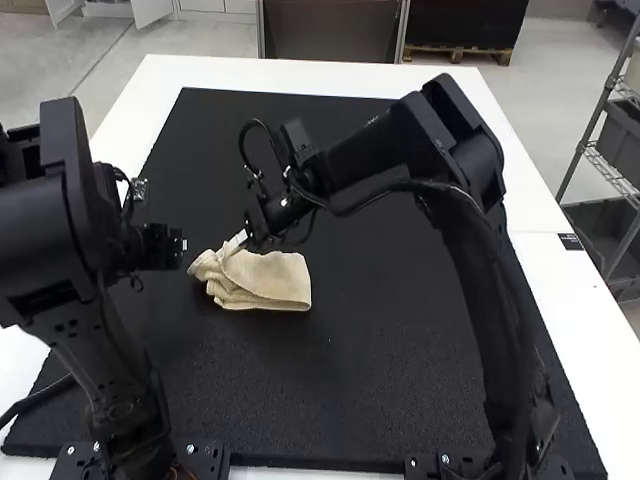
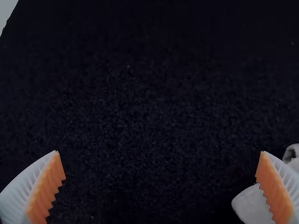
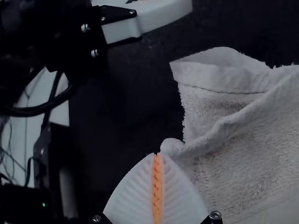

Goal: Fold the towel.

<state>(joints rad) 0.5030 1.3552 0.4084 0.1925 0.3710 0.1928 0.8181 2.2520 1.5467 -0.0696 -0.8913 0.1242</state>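
Evidently sits only partway to folded, with layers in the towel (image 1: 270,280) but a bunched end at the right gripper (image 3: 158,154), pads together, and near the left gripper (image 2: 160,151), fingers apart, so probably needs straightening and squaring.

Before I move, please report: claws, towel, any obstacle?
Left claw open, beside the towel. Right claw shut, at towel's bunched end; other end flatter. Right arm extends over the mat, possible obstacle.
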